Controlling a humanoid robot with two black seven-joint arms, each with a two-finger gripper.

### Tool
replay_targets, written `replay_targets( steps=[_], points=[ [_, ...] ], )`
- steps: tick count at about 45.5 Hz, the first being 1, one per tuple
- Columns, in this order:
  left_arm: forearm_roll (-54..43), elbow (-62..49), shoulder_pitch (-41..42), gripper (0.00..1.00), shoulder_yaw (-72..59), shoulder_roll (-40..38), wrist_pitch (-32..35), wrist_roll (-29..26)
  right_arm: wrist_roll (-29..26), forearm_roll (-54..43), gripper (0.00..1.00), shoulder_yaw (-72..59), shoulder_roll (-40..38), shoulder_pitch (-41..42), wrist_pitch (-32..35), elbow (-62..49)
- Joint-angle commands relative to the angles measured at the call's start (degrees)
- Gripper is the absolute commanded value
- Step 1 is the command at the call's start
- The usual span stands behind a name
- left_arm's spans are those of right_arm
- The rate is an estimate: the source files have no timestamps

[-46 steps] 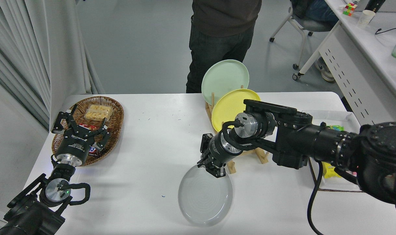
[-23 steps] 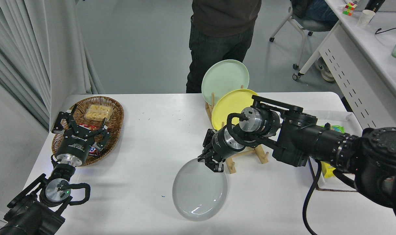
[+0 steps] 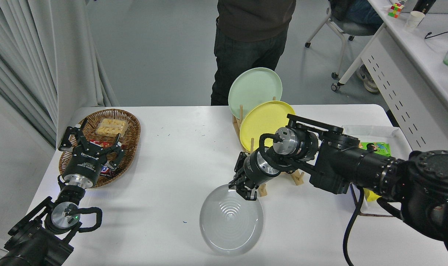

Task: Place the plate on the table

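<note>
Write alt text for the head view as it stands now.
The right gripper grips the far rim of a pale gray plate low over the white table. Behind it, yellow and mint-green plates stand in a wooden rack; the left gripper sits parked over a wicker basket.

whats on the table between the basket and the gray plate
Nothing of note: in the head view, the stretch of table between the basket and the plate is bare white top, apart from a few tiny specks.
</note>
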Motion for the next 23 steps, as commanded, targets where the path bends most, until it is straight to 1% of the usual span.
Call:
replay_targets(
  steps=[1, 23],
  points=[
    [0.0, 0.0, 0.0, 0.98, 0.0, 0.0, 0.0, 0.0, -1.3, -0.4, 0.0, 0.0, 0.0, -1.2, -4.5, -0.1],
    [0.0, 0.0, 0.0, 0.98, 0.0, 0.0, 0.0, 0.0, -1.1, 0.9, 0.0, 0.3, 0.0, -1.5, -4.5, -2.3]
  ],
)
